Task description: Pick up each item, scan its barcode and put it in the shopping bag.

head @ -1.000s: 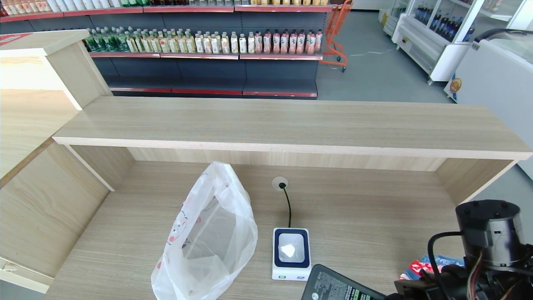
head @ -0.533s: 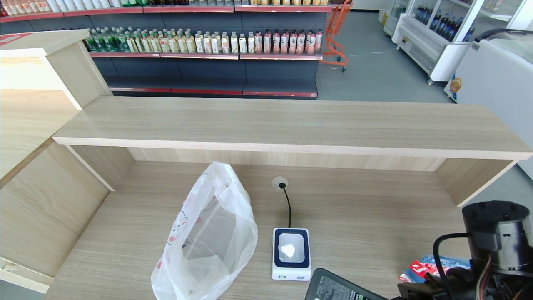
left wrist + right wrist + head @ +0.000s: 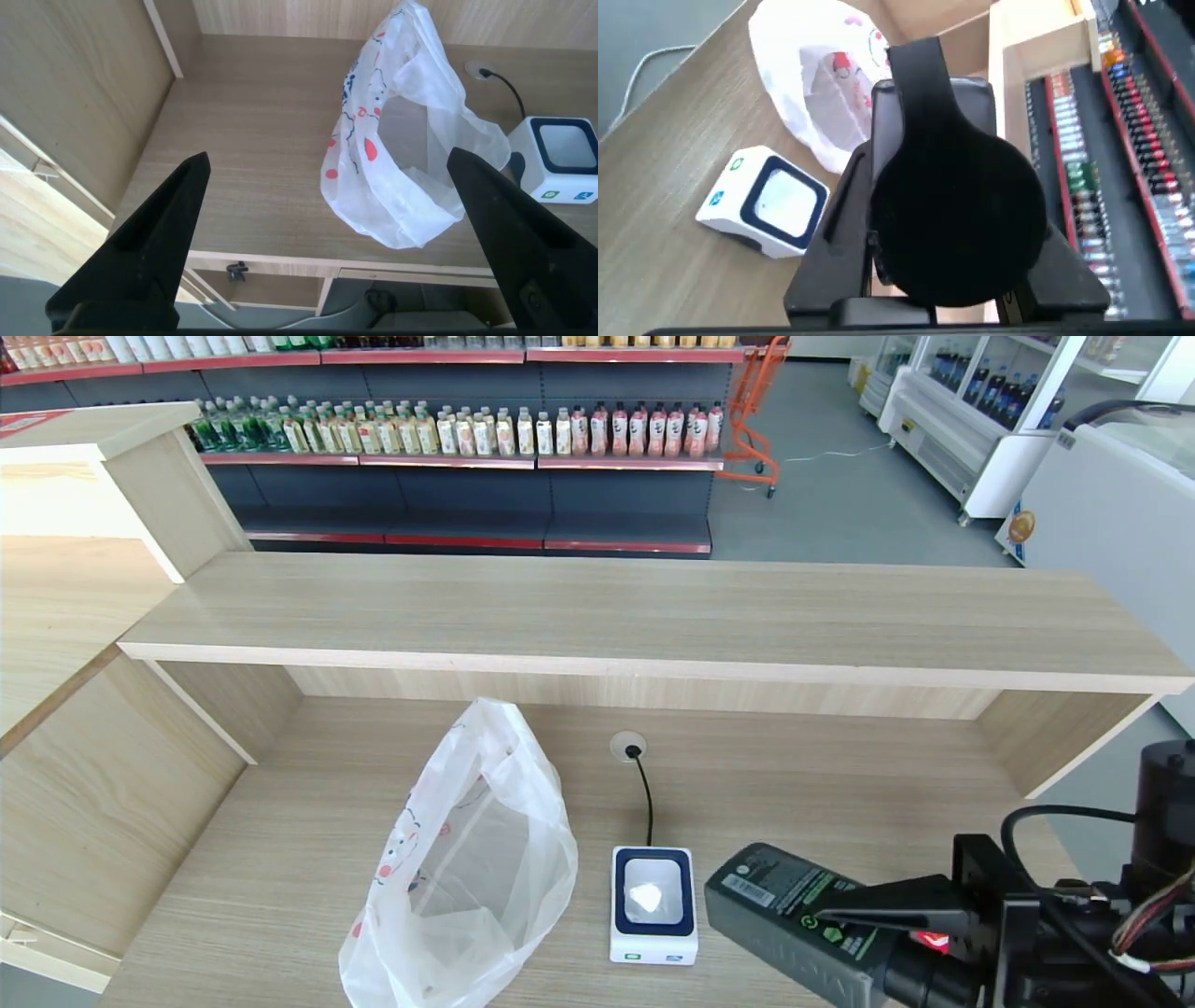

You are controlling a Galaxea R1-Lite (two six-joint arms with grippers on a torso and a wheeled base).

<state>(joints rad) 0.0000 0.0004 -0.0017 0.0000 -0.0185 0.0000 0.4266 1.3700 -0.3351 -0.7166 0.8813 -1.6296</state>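
Observation:
My right gripper [image 3: 845, 933] is shut on a dark grey box [image 3: 794, 910] with white and green labels, held above the counter just right of the scanner [image 3: 653, 903]. The box's labelled face points up and to the left. In the right wrist view the same box [image 3: 952, 205] shows as a dark mass to the right of the scanner [image 3: 766, 201] and the bag [image 3: 836, 75]. The white plastic shopping bag [image 3: 467, 877] stands open left of the scanner. My left gripper [image 3: 327, 252] hangs open and empty over the counter's near edge, short of the bag [image 3: 402, 140].
The scanner's black cable [image 3: 644, 793] runs back to a hole in the wooden counter [image 3: 794, 784]. A raised ledge [image 3: 653, 616] borders the back, side walls close in left and right. A sliver of a red packet [image 3: 934, 941] peeks out behind my right gripper.
My right arm has risen and swung the dark box up from the bottom edge to beside the scanner, and its wrist has turned. The red and blue packet is now mostly covered.

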